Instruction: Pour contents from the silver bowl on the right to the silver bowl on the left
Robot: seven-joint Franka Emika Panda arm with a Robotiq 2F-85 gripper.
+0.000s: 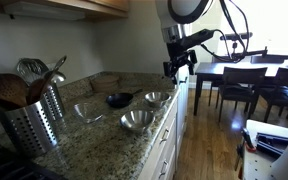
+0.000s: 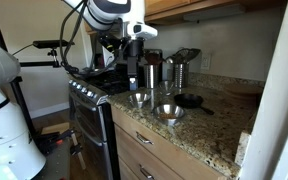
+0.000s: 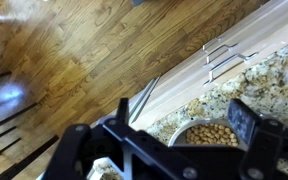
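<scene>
Take the black pan (image 1: 119, 99) on the granite table (image 1: 104, 150) as your landmark. Your gripper (image 1: 174, 70) hangs in the air on the robot's side of that pan, above the table's end. The fingers (image 3: 249, 125) are spread wide and released, gripping nothing. The filled silver bowl (image 1: 156, 98) sits just beside the pan, between it and the arm. In an exterior view the gripper (image 2: 134, 82) is above and to the side of this bowl (image 2: 141, 98) without touching it. The wrist view shows the same bowl (image 3: 209, 133) between the fingers, holding small tan round pieces, with the wooden floor (image 3: 74, 50) beyond the table's edge. The other silver bowl (image 1: 137, 121) stands near the pan too, between it and the table's front edge. The perforated metal utensil holder (image 1: 34, 120) stands well apart from the pan, on the side away from the arm.
</scene>
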